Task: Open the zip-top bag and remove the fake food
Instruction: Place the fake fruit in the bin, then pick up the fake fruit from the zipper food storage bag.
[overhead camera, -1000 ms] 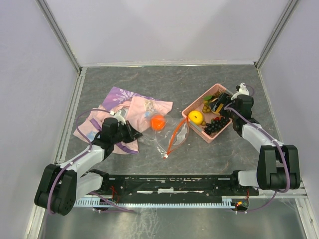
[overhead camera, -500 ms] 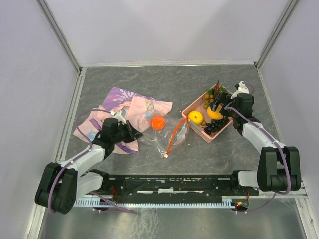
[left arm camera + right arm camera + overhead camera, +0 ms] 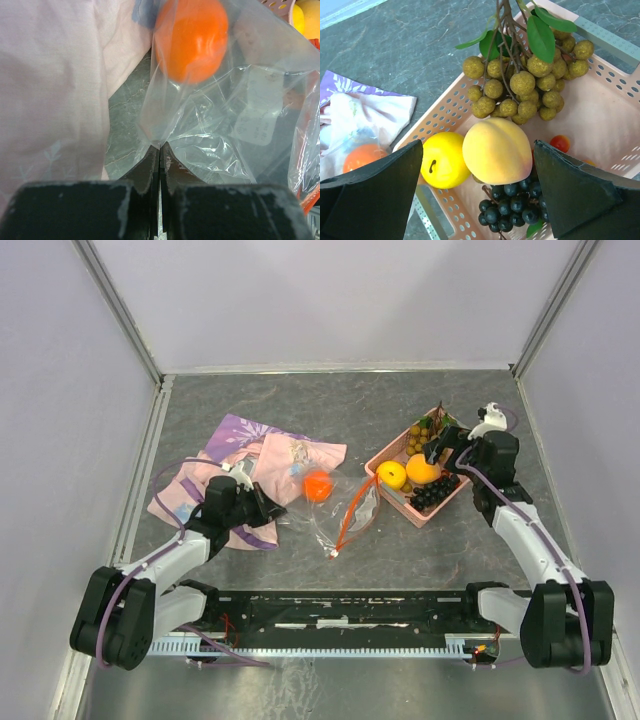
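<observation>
The clear zip-top bag (image 3: 340, 508) lies flat at mid-table, its orange-red zip strip (image 3: 352, 510) parted. One piece of fake food, an orange (image 3: 317, 485), sits inside it. My left gripper (image 3: 268, 508) is shut on the bag's left corner; in the left wrist view the fingertips (image 3: 160, 147) pinch the plastic (image 3: 235, 125) below the orange (image 3: 191, 37). My right gripper (image 3: 478, 150) hangs open just above a peach (image 3: 496, 150) lying loose in the pink basket (image 3: 615, 115), beside a yellow fruit (image 3: 445, 159), dark grapes (image 3: 512, 202) and a tan bunch (image 3: 530, 85).
A pink-purple patterned cloth (image 3: 240, 455) lies crumpled under and left of the bag. The pink basket (image 3: 412, 515) stands at the right, holding the fruits. Grey walls close in the table on three sides.
My right gripper opened fully and let the peach go into the basket, then drew back a little up and to the right. The left gripper and the bag stayed still.
</observation>
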{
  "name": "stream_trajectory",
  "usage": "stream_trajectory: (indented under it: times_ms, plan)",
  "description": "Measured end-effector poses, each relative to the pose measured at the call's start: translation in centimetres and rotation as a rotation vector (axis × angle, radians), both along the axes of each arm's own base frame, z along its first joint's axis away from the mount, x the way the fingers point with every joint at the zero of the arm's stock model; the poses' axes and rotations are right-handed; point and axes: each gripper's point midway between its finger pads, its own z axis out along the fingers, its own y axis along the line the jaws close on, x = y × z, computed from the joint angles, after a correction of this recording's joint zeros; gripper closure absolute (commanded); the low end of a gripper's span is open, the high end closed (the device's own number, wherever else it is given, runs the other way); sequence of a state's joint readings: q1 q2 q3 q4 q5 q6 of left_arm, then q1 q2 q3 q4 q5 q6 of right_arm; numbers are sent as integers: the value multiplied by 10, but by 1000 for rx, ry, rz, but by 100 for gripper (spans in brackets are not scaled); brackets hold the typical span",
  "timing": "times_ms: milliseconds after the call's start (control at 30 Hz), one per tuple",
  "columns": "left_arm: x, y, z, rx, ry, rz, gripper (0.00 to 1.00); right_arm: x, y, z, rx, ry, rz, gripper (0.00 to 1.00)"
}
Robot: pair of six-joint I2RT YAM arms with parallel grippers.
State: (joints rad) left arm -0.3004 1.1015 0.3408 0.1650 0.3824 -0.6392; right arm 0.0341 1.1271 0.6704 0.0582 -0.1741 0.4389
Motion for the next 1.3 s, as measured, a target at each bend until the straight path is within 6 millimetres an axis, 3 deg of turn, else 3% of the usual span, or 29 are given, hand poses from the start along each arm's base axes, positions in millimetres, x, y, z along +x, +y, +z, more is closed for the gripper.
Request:
stream_trajectory:
  times_ms: [200,433,967,1300]
  plan:
    - [-1,-2,0,-7,2,-10,97,-11,8,13,15,-38,37,1]
    - [-1,-2,0,-7,3,-11,97,-28,31,15,94,-61,152,1]
    - [0,-3,2,-13,-5,-15,97,-75,122,35,213,-135,564,1]
    - [1,-4,1,-16,-10,-17,97,-109,151,31,162,-140,752,12]
